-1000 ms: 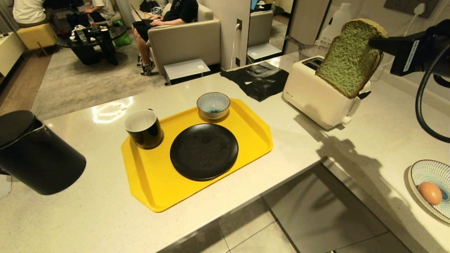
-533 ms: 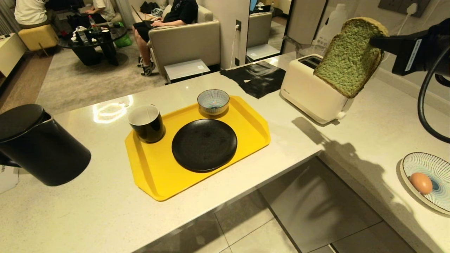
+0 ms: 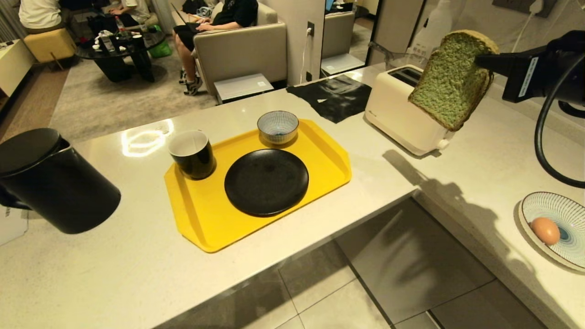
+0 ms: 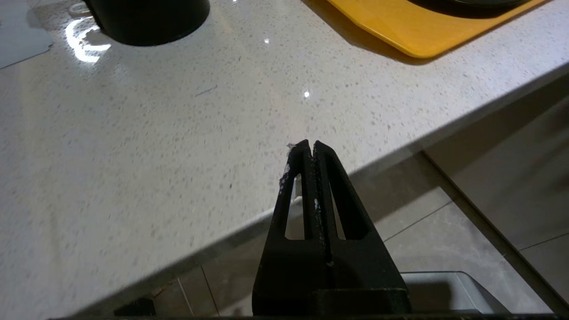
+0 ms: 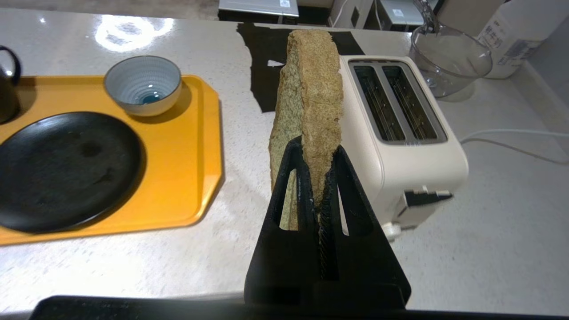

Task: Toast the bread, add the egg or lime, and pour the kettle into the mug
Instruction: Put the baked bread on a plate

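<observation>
Pinching the bread (image 3: 450, 82) by its crust, my right gripper (image 5: 316, 153) holds the slice in the air above the toaster (image 3: 404, 109) — clear of both slots. My left gripper (image 4: 310, 146) hangs empty, fingers pressed together, over the counter (image 4: 133, 146) edge — near the kettle (image 3: 50, 183).

Warm, fairly bright indoor light from overhead. A white glare patch lies on the counter (image 3: 137, 283) behind the mug (image 3: 192, 154). My right arm casts a long dark shadow toward the camera. The kettle (image 3: 55, 183) bulges, distorted at the frame edge.
</observation>
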You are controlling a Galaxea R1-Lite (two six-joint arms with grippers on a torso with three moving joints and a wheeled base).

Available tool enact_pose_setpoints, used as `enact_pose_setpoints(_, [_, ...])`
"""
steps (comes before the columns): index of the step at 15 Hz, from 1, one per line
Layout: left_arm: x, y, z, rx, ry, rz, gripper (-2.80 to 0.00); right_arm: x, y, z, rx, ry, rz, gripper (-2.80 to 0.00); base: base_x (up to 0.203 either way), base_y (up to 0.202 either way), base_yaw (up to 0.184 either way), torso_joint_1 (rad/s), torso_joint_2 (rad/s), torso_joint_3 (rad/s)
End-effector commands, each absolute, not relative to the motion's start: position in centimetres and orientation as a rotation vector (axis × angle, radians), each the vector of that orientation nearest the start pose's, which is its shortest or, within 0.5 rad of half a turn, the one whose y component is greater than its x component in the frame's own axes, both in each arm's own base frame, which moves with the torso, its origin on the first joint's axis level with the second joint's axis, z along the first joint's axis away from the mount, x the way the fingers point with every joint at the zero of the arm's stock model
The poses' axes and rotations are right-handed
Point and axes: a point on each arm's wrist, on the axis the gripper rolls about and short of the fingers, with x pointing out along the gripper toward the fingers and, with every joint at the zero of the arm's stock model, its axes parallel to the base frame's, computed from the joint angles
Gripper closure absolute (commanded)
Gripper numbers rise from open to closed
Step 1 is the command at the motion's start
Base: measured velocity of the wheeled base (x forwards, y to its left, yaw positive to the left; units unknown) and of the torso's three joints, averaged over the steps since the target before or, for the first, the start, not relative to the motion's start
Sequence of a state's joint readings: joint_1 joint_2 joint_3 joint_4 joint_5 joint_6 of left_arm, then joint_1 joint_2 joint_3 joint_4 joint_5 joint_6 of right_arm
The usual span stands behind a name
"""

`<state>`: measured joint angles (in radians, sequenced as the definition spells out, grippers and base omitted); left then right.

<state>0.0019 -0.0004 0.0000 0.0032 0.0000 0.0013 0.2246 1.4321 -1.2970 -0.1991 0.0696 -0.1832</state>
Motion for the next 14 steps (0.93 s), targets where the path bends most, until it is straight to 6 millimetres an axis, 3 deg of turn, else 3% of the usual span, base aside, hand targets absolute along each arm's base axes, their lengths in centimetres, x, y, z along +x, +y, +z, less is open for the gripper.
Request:
enact_pose_setpoints(1, [-2.3,0.0,7.5,0.002,0.003,0.003,0.0,23.8,5.6,35.5,-0.178,-0.094,0.287,0.0,-0.187,0.0,-0.001,-0.007,0.0,0.007])
enact_pose_setpoints(5, [-2.3,0.0,7.5,0.002,0.003,0.003,0.0,23.9,5.6,35.4,-0.183,-0.09,0.285,0.0,-0.167,0.0,-0.002,-0.006,0.0,0.003])
enact_pose_setpoints(14, [-2.3,0.0,7.5,0.002,0.002,0.002,0.0,24.6,6.1,34.6,-0.277,-0.077,0.298,0.0,0.0,0.0,0.0,0.0,0.0,0.0])
